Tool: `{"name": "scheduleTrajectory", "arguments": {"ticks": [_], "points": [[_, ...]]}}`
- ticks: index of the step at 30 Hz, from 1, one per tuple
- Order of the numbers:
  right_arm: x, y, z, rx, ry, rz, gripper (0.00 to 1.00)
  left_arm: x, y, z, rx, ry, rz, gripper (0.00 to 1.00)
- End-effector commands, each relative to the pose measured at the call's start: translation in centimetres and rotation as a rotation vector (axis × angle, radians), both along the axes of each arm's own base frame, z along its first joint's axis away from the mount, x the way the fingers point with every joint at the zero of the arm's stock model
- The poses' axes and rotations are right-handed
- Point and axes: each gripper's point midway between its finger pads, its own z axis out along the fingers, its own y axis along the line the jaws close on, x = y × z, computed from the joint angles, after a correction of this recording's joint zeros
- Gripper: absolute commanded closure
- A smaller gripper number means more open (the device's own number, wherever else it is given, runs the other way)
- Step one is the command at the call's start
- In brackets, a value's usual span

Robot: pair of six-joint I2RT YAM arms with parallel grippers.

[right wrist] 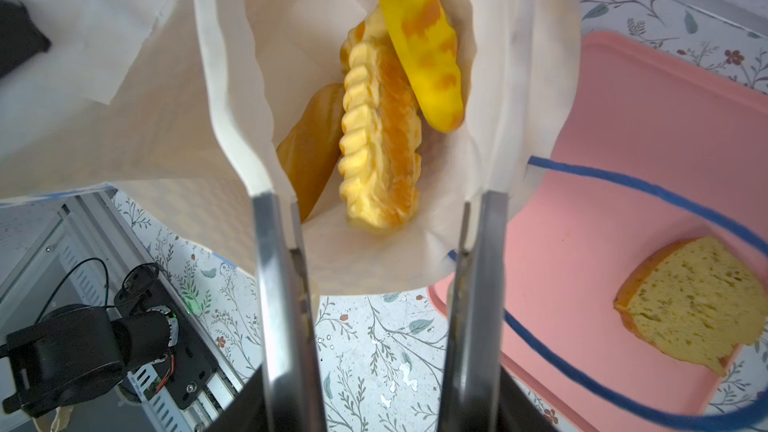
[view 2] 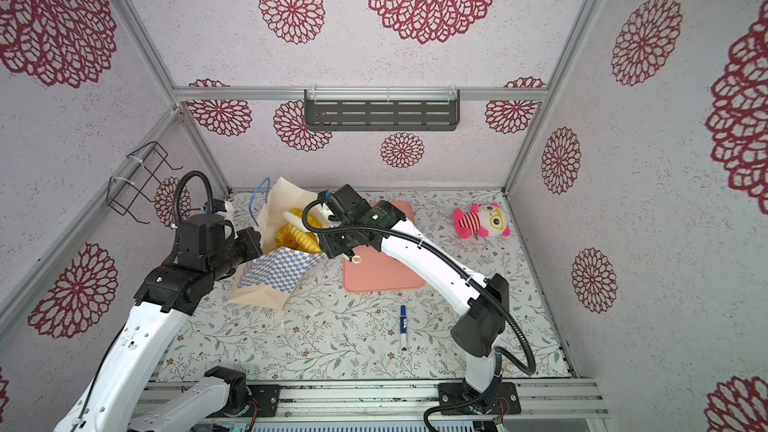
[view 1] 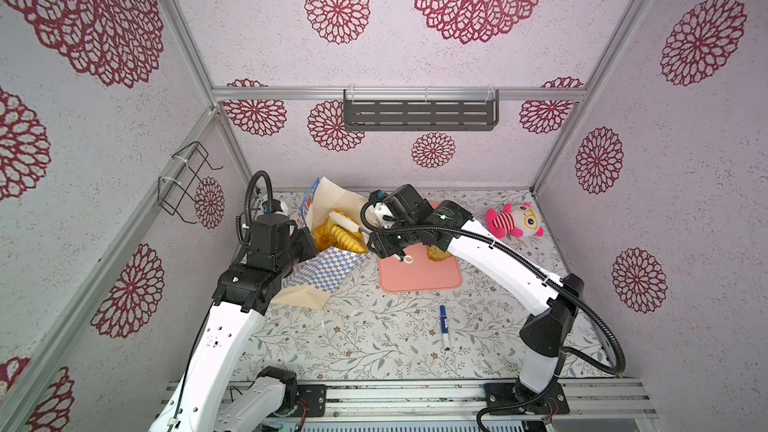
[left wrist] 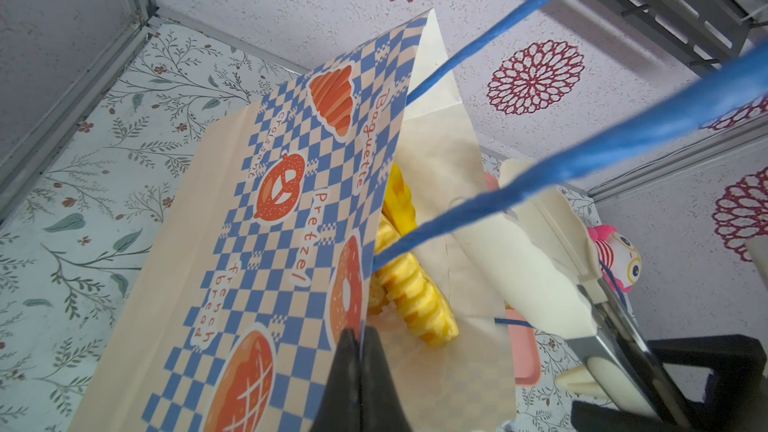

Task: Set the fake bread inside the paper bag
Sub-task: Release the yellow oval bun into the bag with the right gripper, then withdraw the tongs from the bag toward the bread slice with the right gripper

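The paper bag [view 1: 328, 274] [view 2: 274, 274] stands open at the left, leaning a little. My left gripper [left wrist: 361, 338] [view 1: 309, 243] is shut on the bag's checked rim [left wrist: 332, 201]. Inside the bag lie pieces of fake bread: a ridged loaf [right wrist: 382, 139] [left wrist: 415, 301], a long yellow loaf [right wrist: 424, 47] and a brownish bun [right wrist: 311, 147]. My right gripper [right wrist: 374, 118] [view 1: 347, 224] is open in the bag's mouth; its white fingertips [right wrist: 232, 89] are apart, touching no bread. One more piece of fake bread [right wrist: 690, 305] [view 1: 438, 253] lies on the pink tray [right wrist: 623, 139].
The pink tray [view 1: 419, 280] [view 2: 382, 280] sits right of the bag. A pink striped plush toy [view 1: 515, 220] lies at the back right. A blue marker [view 1: 444, 326] lies near the front. The bag's blue cord handle [right wrist: 623, 178] trails over the tray.
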Motion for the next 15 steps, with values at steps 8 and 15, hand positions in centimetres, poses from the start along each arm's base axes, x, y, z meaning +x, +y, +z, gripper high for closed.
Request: {"name": "scheduleTrajectory", "arguments": {"ticks": [8, 15], "points": [[0.8, -7.2, 10.3, 0.107, -0.248, -0.188, 0.43, 0.1, 0.4, 0.3, 0.002, 0.002, 0.014, 1.00], [1.5, -14.5, 9.8, 0.112, -0.247, -0.368, 0.44, 0.1, 0.4, 0.3, 0.003, 0.000, 0.012, 1.00]]}}
